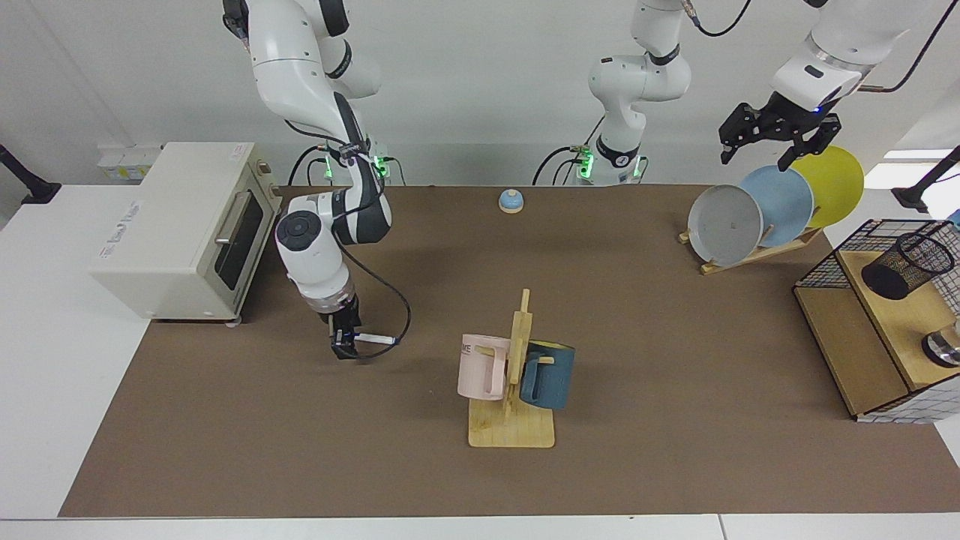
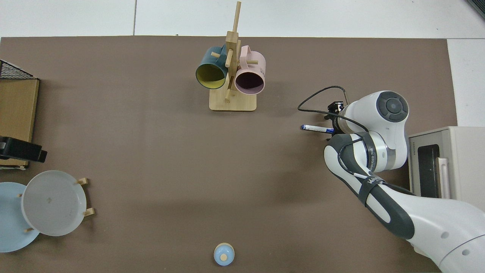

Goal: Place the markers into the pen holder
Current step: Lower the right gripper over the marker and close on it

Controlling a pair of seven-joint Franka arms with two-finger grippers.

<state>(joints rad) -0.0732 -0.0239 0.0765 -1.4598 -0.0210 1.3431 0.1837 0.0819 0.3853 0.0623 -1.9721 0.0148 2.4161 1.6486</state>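
Observation:
The slim white marker (image 1: pixel 377 340) lies on the brown mat, left of the mug stand, its dark blue cap end inside my right gripper (image 1: pixel 344 347). That gripper points down and is closing on the cap end. From above, the marker (image 2: pixel 316 128) sticks out leftward from under the right wrist, which hides the fingers. The black mesh pen holder (image 1: pixel 907 264) rests tilted on the wooden shelf inside the wire basket at the far right; it is out of the top view. My left gripper (image 1: pixel 754 160) hangs open high above the plate rack, holding nothing.
A wooden mug stand (image 1: pixel 513 429) carries a pink mug (image 1: pixel 480 366) and a blue mug (image 1: pixel 550 373) mid-table. A toaster oven (image 1: pixel 180 229) stands beside the right arm. Plates lean in a rack (image 1: pixel 750 253). A small blue bell (image 1: pixel 511 200) sits at the back.

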